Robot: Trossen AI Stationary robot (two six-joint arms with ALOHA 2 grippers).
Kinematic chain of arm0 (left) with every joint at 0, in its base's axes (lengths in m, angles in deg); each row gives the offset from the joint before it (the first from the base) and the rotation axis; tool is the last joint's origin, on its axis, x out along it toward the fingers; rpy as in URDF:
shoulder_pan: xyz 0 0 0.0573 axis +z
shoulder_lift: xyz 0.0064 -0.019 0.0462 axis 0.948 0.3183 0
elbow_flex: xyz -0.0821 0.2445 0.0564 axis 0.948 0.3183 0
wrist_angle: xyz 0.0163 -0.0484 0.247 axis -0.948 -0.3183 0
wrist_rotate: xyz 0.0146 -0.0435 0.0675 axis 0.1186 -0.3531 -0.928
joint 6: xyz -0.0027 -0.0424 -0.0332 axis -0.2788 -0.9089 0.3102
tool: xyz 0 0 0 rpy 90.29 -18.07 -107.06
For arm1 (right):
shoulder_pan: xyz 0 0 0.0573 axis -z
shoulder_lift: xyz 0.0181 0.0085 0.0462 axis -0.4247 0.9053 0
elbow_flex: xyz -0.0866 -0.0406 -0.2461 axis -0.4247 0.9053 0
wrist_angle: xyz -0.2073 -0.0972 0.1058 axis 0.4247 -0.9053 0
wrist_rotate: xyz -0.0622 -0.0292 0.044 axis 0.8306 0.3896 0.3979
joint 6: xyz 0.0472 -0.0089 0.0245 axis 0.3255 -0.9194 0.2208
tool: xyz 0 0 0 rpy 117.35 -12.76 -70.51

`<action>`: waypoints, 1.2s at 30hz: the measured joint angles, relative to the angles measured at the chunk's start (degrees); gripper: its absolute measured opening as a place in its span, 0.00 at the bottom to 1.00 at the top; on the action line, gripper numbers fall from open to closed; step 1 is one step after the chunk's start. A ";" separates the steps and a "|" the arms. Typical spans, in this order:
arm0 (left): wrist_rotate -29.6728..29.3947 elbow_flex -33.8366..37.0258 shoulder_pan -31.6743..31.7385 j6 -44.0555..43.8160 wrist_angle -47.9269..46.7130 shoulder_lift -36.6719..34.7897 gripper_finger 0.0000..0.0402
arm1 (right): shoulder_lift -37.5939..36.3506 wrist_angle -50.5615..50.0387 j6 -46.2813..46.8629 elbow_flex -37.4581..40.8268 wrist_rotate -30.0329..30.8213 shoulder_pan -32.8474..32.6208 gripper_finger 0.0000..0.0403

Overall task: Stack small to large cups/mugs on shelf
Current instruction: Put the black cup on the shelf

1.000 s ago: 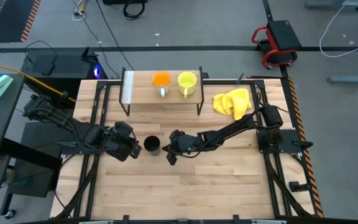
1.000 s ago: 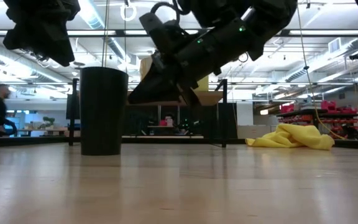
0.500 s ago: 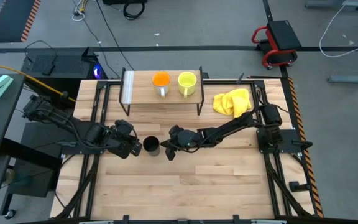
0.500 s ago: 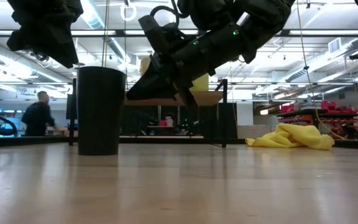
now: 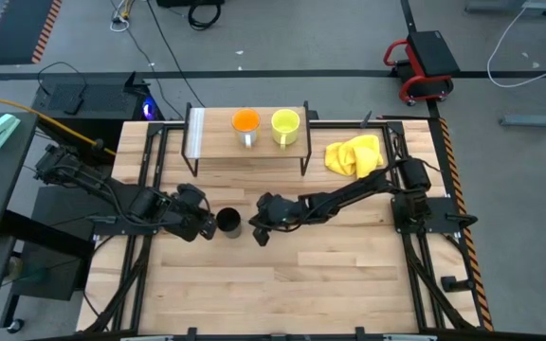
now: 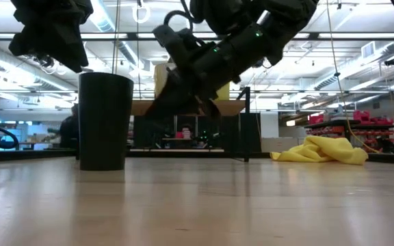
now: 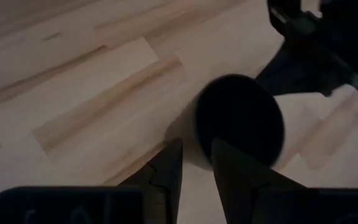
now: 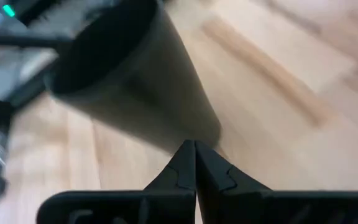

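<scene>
Both arms are matte black throughout, built of slim tubular links joined by chunkier rounded joint housings, with dark cabling looped along them. Each rises from a black block-shaped base mounted on a black metal frame at the table's edge. The right arm point(image 6: 238, 48) carries small green indicator lights. The left gripper point(image 7: 194, 174) and right gripper point(image 8: 194, 163) have dark, wedge-shaped tapering fingers with stepped inner edges.

No readable text, label, brand, number or sign appears in any view. The black cup point(image 5: 230, 223), the two mugs on the shelf point(image 5: 211, 138), the yellow cloth point(image 5: 354, 155) and the tabletop point(image 5: 301, 284) carry no legible markings, and the room behind shows none either.
</scene>
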 joint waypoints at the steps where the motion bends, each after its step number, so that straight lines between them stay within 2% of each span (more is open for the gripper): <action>1: 0.53 0.00 0.00 0.41 0.51 -0.01 0.24 | -0.17 -1.76 0.19 0.00 -0.28 -0.09 0.01; 11: 9.63 -1.07 5.67 4.13 2.55 -0.01 0.24 | -8.55 -15.73 -0.04 0.04 -0.81 -0.87 0.01; 18: 15.57 -3.68 12.83 12.35 1.50 -0.01 0.25 | -13.83 -18.95 0.41 0.04 -0.60 -0.75 0.02; 24: 18.98 -3.82 17.65 16.55 -1.22 1.16 0.27 | -15.58 -20.88 0.48 0.04 -0.38 -0.80 0.07; 28: 22.03 -3.80 18.23 17.77 -2.90 4.26 0.30 | -15.63 -21.44 0.48 0.04 -0.38 -0.79 0.10; 36: 23.31 -3.80 18.25 18.73 0.52 7.16 0.34 | -15.29 -23.05 0.48 0.04 -0.38 -0.79 0.11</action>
